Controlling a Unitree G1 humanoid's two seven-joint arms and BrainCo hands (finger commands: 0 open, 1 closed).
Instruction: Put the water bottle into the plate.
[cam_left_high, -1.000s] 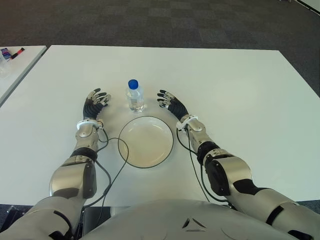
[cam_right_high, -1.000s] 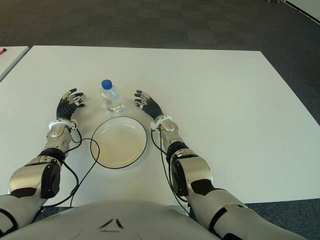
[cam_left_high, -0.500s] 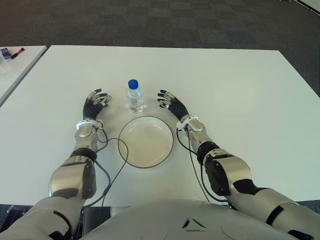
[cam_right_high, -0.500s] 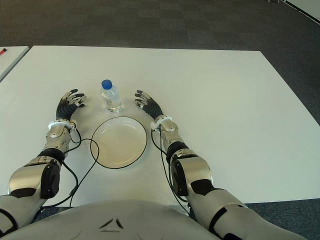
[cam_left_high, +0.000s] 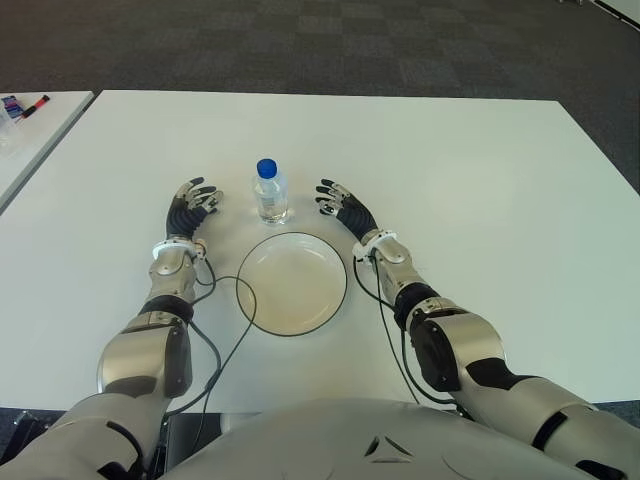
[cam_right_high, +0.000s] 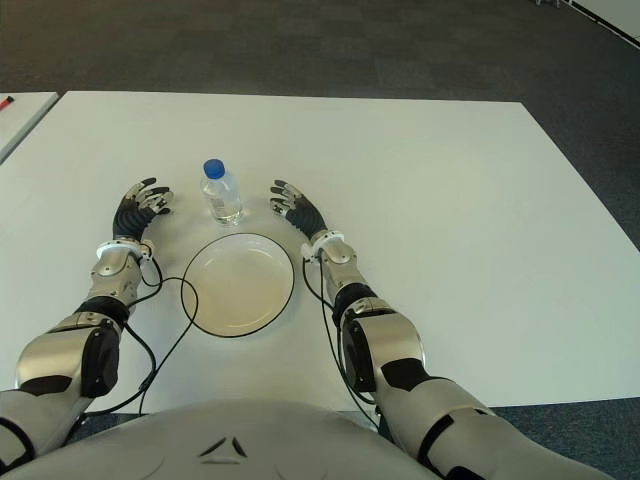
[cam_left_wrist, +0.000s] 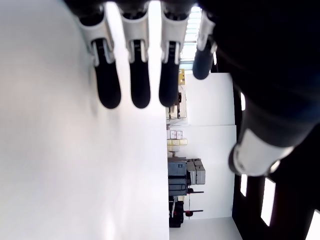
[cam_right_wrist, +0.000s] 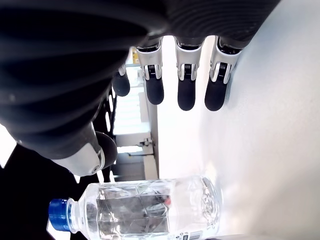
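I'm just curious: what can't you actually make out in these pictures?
- Water bottle label: too small in the eye views, cut off by the edge in the right wrist view.
- Items on the side table: too small, partly cut off at the left eye view's edge.
- Left hand palm: faces sideways, toward the bottle, hidden.

Water bottle: upright on the table, just behind the plate, not in it.
Plate: on the table, nearer the robot, between the two forearms.
Left hand: left of the bottle, apart from it.
Right hand: right of the bottle, apart too.
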